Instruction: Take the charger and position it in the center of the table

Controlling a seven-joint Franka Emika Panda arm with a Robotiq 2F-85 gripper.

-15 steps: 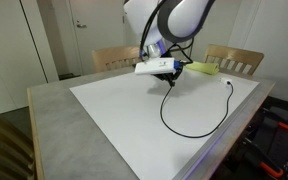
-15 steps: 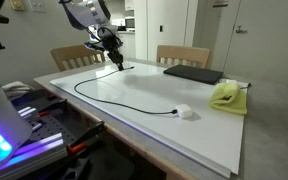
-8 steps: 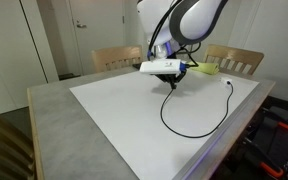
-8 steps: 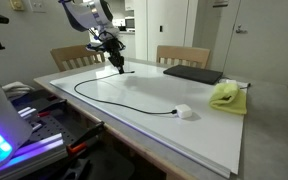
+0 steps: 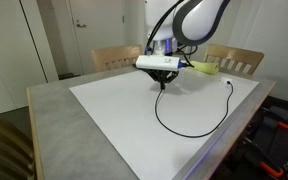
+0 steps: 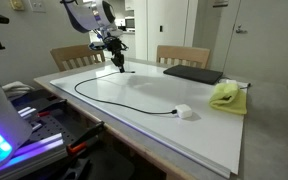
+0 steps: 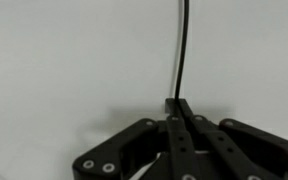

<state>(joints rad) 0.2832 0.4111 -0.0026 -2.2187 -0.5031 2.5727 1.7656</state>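
The charger (image 5: 162,118) is a thin black cable lying in a long loop on the white sheet of the table (image 5: 50,108). My gripper (image 7: 177,108) is shut on one plug end of it, and the cable (image 7: 184,40) runs straight away from the fingertips. In both exterior views the gripper (image 5: 163,84) (image 6: 119,64) hangs low over the far part of the sheet. From there the cable (image 6: 94,97) sweeps round to a small white block (image 6: 184,112) near the front edge.
A yellow-green cloth (image 6: 227,95) and a flat black pad (image 6: 192,73) lie on the sheet beyond the cable. Two wooden chairs (image 5: 114,58) (image 5: 234,60) stand at the far side. Equipment with lights (image 6: 9,140) sits beside the table.
The gripper has shifted a little sideways over the sheet with the plug end in it, and only the stretch of cable nearest it has moved along.
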